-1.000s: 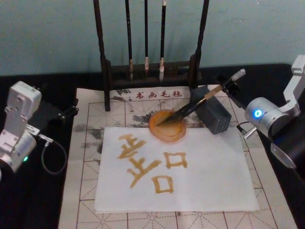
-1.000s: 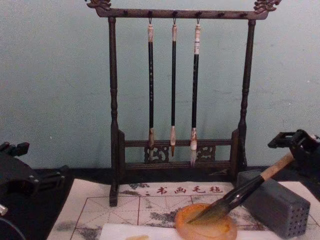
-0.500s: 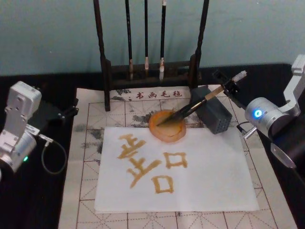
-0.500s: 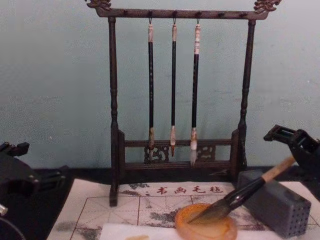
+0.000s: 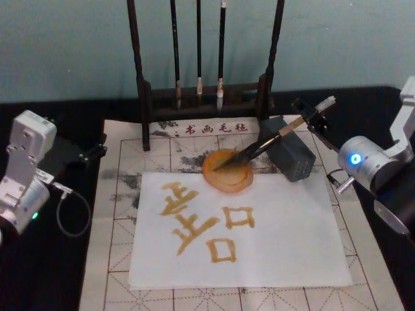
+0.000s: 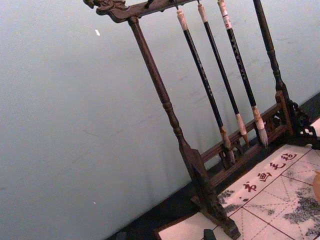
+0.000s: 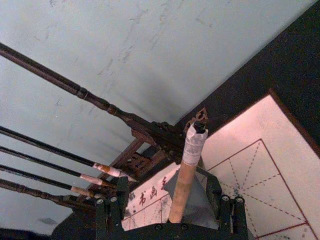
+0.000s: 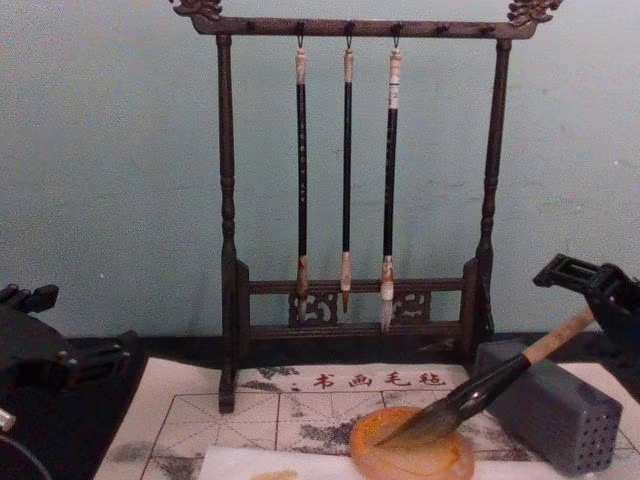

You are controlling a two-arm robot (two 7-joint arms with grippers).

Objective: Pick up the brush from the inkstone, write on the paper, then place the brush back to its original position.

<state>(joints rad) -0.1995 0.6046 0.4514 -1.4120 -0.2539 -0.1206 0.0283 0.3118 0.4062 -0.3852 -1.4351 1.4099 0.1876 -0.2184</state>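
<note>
The brush point(image 5: 259, 148) lies slanted, its bristles in the orange inkstone point(image 5: 227, 178) and its tan handle propped on a grey block point(image 5: 293, 159). My right gripper point(image 5: 313, 115) is open at the brush's taped end; in the right wrist view its fingers point(image 7: 107, 212) stand wide on either side of the handle point(image 7: 184, 185) without touching it. From the chest, the right gripper point(image 8: 588, 282) hovers just above the handle end, with the brush point(image 8: 490, 385) and inkstone point(image 8: 410, 462) below. The white paper point(image 5: 279, 240) carries golden-brown characters. My left gripper point(image 5: 74, 154) rests parked at the left.
A dark wooden rack point(image 5: 204, 97) with three thin hanging brushes point(image 8: 347, 180) stands at the back. A gridded felt mat point(image 5: 117, 259) lies under the paper. The grey block point(image 8: 550, 415) has small holes. Black table surface surrounds the mat.
My right gripper has let go of the brush and opened, drawing slightly back to the right. The handle still lies on the grey block. The left arm has not moved.
</note>
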